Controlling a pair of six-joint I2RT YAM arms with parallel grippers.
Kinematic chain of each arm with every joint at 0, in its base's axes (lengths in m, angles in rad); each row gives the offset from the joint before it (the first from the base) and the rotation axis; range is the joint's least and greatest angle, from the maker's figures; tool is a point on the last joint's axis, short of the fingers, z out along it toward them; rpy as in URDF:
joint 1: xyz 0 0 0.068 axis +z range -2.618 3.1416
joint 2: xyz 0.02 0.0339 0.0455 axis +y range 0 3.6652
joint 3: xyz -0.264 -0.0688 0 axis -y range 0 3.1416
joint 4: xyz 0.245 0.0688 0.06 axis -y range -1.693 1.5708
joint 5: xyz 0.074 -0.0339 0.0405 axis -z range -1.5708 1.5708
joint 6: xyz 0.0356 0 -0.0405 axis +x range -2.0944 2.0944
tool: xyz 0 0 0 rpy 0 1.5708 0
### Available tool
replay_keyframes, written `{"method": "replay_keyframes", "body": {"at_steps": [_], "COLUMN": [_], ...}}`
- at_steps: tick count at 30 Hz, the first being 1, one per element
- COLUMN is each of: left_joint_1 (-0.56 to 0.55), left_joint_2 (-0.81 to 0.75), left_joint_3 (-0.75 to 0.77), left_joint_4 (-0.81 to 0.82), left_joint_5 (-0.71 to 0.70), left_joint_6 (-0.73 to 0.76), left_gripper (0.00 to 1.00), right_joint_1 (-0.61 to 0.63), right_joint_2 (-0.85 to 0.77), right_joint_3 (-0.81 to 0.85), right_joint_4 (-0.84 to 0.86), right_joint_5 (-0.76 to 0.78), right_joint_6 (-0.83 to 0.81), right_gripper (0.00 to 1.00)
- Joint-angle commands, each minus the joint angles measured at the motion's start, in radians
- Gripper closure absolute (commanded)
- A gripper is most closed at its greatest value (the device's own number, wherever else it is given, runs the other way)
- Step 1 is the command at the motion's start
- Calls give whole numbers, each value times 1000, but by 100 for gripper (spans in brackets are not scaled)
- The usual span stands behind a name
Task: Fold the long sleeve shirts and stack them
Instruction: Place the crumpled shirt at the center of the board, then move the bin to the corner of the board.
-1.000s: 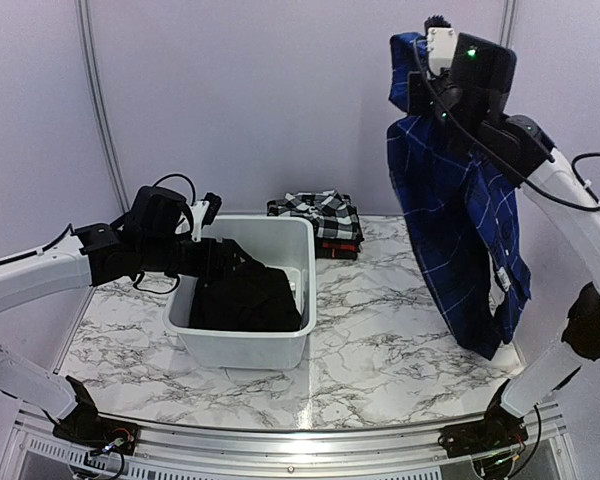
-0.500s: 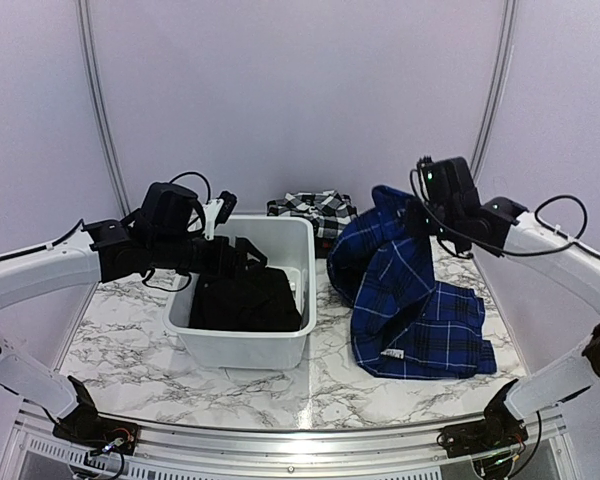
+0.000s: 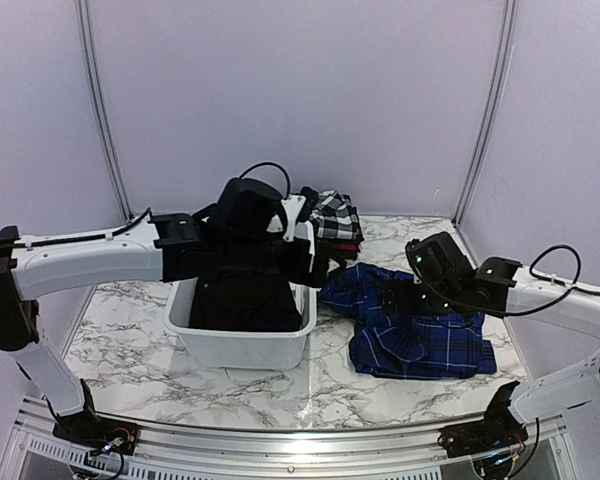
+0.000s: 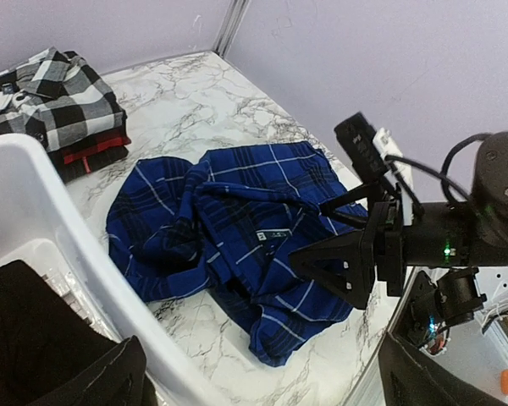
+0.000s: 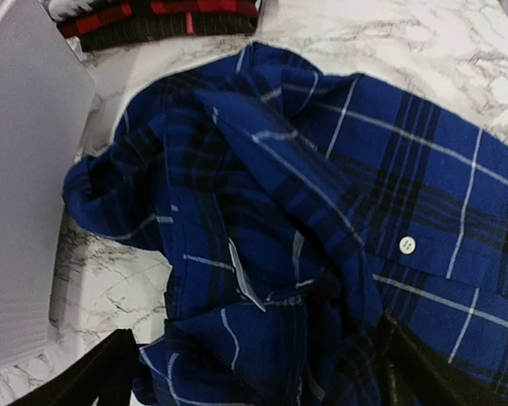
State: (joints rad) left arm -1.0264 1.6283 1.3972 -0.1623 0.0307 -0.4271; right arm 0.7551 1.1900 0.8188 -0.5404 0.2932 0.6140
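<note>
Top external view: the marble table [image 3: 380, 385] carries a white tub [image 3: 242, 350] on the left with a dark garment [image 3: 242, 298] inside; whether that is another shirt I cannot tell. Just right of the tub the blue shirt [image 3: 420, 340] lies rumpled and unfolded, one end bunched near the tub wall. At the back, the black-and-white shirt [image 3: 332, 212] sits folded on top of the folded red-and-black shirt [image 3: 346, 246]. So two shirts look done and stacked, while the blue one has yet to be spread, folded and added to the pile. The left gripper [image 3: 318, 268] reaches across the tub toward the blue cloth, fingers apart and empty. The right gripper [image 3: 390, 297] hovers low over the blue shirt, fingers spread wide with nothing pinched.
</note>
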Motion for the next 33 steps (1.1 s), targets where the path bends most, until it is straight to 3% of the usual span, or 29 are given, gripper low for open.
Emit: {"method": "replay_keyframes", "body": {"at_steps": [1,9,15,19,26,33], "left_joint_1": [-97,-150,-127,-85,-17,64], "left_joint_2": [143,522,651,671,560,365], "left_joint_3": [176,634,731,712,537,236], "left_joint_4": [-54,-334,-368,-381,-378,-313], "left_joint_5": [-208,-395,-452,-469,-517,-519], "left_joint_6": [10,-87,-153,-187,-236,-240], "left_gripper": [1,1,1,1,1,1], "right_joint_1": [-16,-121,-129,-129,-128,-129], "right_joint_2": [-80,-76,-48,-30,5,53], "right_joint_3": [122,200,227,219,217,218], "right_joint_4": [-47,-48,-18,4,24,63], "right_joint_5": [106,137,133,110,83,44], "right_joint_6": [-3,-57,-72,-76,-81,-87], "right_gripper": [2,1,1,1,1,2]}}
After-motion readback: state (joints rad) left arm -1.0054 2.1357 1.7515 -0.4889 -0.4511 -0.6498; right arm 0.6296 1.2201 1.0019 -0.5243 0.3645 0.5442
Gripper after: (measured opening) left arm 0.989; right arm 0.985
